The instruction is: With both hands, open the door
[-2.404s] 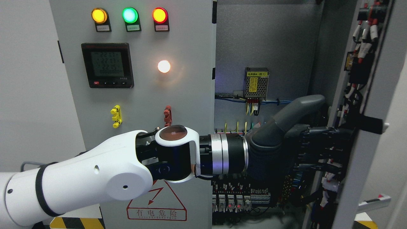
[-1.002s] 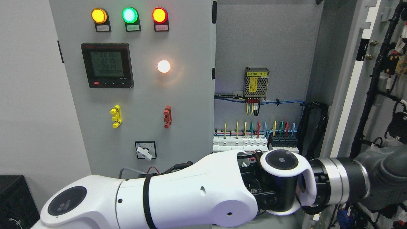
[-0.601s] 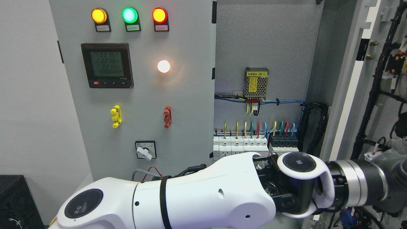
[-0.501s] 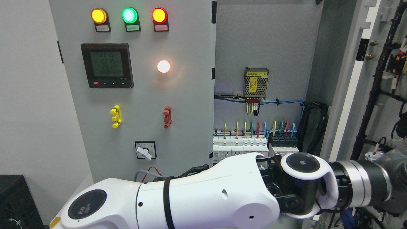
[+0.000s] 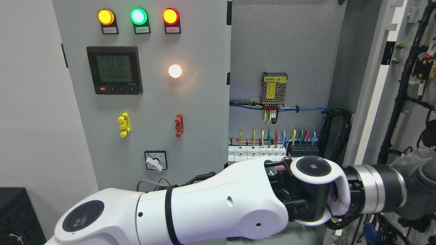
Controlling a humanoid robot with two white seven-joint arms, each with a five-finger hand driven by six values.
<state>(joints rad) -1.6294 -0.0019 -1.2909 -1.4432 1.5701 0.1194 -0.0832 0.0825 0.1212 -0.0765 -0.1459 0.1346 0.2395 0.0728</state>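
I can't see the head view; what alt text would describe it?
A white robot arm reaches from lower left across an open electrical cabinet; its left hand meets the swung-open right door. The closed left door carries lit indicator lamps.

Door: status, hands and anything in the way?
Left hand at right door, fingers hidden. Right hand not seen. Door swung wide, breakers exposed.
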